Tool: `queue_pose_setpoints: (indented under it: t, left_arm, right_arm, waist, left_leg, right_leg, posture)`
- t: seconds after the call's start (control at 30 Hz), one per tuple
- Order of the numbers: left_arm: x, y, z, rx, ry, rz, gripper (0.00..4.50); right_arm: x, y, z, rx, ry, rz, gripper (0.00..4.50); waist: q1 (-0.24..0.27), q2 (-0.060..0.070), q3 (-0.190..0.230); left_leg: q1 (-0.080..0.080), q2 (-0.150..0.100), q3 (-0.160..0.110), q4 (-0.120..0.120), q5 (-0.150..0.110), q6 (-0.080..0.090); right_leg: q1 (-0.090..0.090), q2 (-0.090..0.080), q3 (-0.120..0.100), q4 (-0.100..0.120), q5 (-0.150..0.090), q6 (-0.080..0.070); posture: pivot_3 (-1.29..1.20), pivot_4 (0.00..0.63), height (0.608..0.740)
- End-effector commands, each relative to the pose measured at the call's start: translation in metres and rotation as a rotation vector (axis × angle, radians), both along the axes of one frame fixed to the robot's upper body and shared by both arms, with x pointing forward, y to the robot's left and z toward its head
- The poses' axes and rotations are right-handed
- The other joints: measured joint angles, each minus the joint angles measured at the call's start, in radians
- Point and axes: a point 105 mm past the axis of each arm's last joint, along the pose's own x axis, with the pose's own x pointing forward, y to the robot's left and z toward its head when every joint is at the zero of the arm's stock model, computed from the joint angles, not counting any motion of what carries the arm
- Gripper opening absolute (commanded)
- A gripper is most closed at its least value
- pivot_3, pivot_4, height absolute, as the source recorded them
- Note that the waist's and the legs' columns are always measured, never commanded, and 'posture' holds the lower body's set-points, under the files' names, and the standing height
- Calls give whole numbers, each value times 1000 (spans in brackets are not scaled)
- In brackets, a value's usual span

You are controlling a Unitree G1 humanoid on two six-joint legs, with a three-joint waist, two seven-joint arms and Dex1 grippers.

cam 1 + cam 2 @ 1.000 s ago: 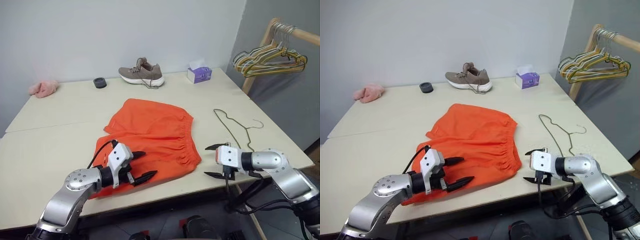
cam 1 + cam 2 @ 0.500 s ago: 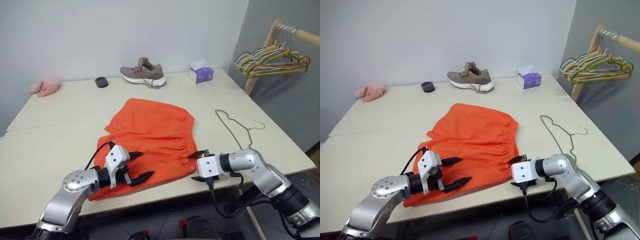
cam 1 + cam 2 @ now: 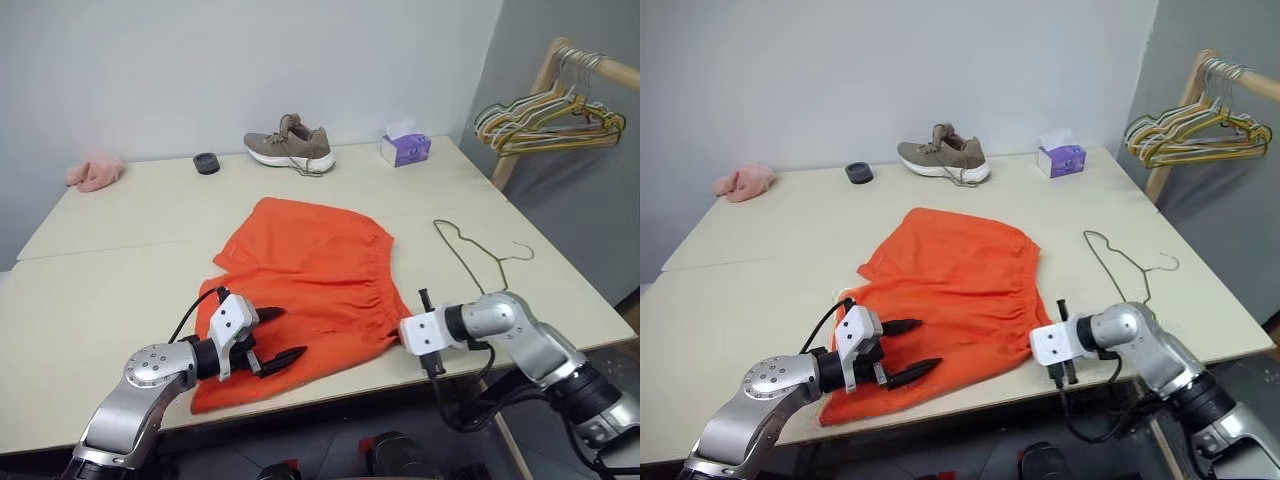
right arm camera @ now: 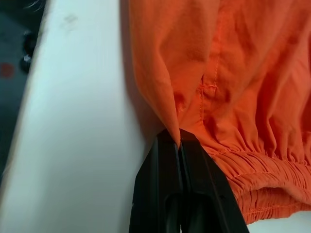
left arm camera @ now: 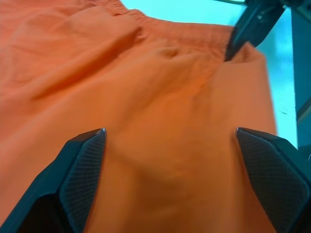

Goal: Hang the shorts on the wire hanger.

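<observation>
Pale counter (image 3: 110, 290) against a grey wall. Orange shorts (image 3: 310, 275) spread flat mid-counter, wire hanger (image 3: 470, 250) lying just right of them. Right pincer (image 4: 179, 141) clamped tight on the waistband corner; left pincer (image 3: 272, 336) gaping wide over the near hem.

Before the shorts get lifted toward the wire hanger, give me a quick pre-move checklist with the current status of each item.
1. Right gripper shut on the shorts corner: ok.
2. Both fabric layers pinched: cannot tell.
3. Left gripper open over the shorts, nothing held: ok.
4. Wire hanger flat on the table, apart from the shorts: ok.
5. Shoe and tissue box far from the shorts: ok.
</observation>
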Motion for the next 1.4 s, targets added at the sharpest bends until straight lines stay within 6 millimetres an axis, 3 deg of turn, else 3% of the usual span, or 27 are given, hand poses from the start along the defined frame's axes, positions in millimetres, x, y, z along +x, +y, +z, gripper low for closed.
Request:
queue_pose_setpoints:
  t: [0.03, 0.13, 0.3, 0.33, 0.43, 0.73, 0.77, 0.87, 1.0, 1.07, 1.23, 1.4]
  left_arm:
    - [2, -4, 10, -4, -43, -27, 4500]
    - [3, -7, 13, -4, -46, -36, 4500]
    - [6, -16, 21, -9, -56, -58, 4500]
    - [6, -19, 24, -11, -58, -62, 4500]
    - [7, -26, 32, -17, -66, -71, 4500]
    - [11, -40, 44, -29, -71, -86, 4500]
    - [11, -42, 45, -31, -73, -90, 4500]
    - [12, -46, 47, -38, -77, -95, 4500]
    - [18, -48, 55, -70, -111, -81, 4500]
    - [20, -48, 56, -80, -116, -86, 4500]
    - [23, -43, 54, -81, -125, -88, 4500]
    - [25, -38, 46, -63, -135, -99, 4500]
  right_arm:
    - [-5, -13, 15, -29, -26, 66, 34]
    - [-14, -27, 19, -74, 7, 99, 34]
    - [-24, -25, 25, -60, 45, 111, 34]
    - [-23, -24, 26, -53, 51, 99, 199]
    - [-30, -24, 30, -49, 103, 92, 941]
    - [-44, -48, 46, -61, 222, 5, 4097]
    - [-38, -46, 56, 29, 247, -76, 4452]
    - [-19, -50, 77, 195, 265, -255, 4481]
    - [43, -84, 90, 437, 109, -689, 4481]
    - [66, -107, 82, 471, 39, -897, 4481]
    - [99, -144, 66, 489, -52, -1272, 4481]
    - [118, -160, 48, 472, -44, -1457, 4481]
  waist:
    - [-1, 0, 0]
    - [-3, 0, 0]
    - [-10, 0, 0]
    - [-11, 0, 0]
    - [-8, 0, 0]
    - [-7, 0, 0]
    - [-8, -1, 0]
    - [-18, -1, 0]
    - [-31, -3, -1]
    - [-34, -4, -2]
    - [-39, -1, -2]
    - [-53, 0, -2]
  left_leg:
    - [0, 0, 0, 0, 0, 0]
    - [0, 0, 0, 0, 0, 0]
    - [0, 0, 0, 0, 0, 0]
    - [0, 1, 1, 0, 0, 0]
    - [0, 0, 1, 0, 0, 0]
    - [0, 0, 1, 1, 0, 0]
    - [0, 0, 1, 1, 0, 0]
    - [0, 0, 1, 1, 0, 0]
    - [0, 0, 1, 2, 0, 0]
    - [0, 0, 1, 2, 0, 0]
    - [0, 0, 1, 1, 0, 0]
    - [-1, 0, 2, 1, 0, 0]
  right_leg:
    - [0, 0, 0, 0, 0, 0]
    - [0, 0, 0, 0, 0, 0]
    - [0, 0, 0, 0, 0, 0]
    - [0, 1, 0, 0, 0, 0]
    - [0, 1, 0, 0, 0, 0]
    - [1, 0, 0, 0, 0, 0]
    - [1, 0, 0, 0, 0, 0]
    - [1, 1, 0, 0, 0, 0]
    - [1, 1, 0, 0, 1, 1]
    - [1, 1, 1, 0, 1, 1]
    - [0, 1, 2, 0, 0, 0]
    - [0, 1, 3, 1, 0, 0]
  posture:
    - [-258, 0, 740]
    - [-269, 0, 740]
    - [-278, 0, 740]
    - [-278, 0, 740]
    - [-283, 0, 740]
    - [-301, 0, 740]
    - [-300, 0, 740]
    - [-303, 0, 740]
    - [-308, 0, 740]
    - [-306, 0, 740]
    - [-308, 0, 740]
    - [-305, 0, 740]
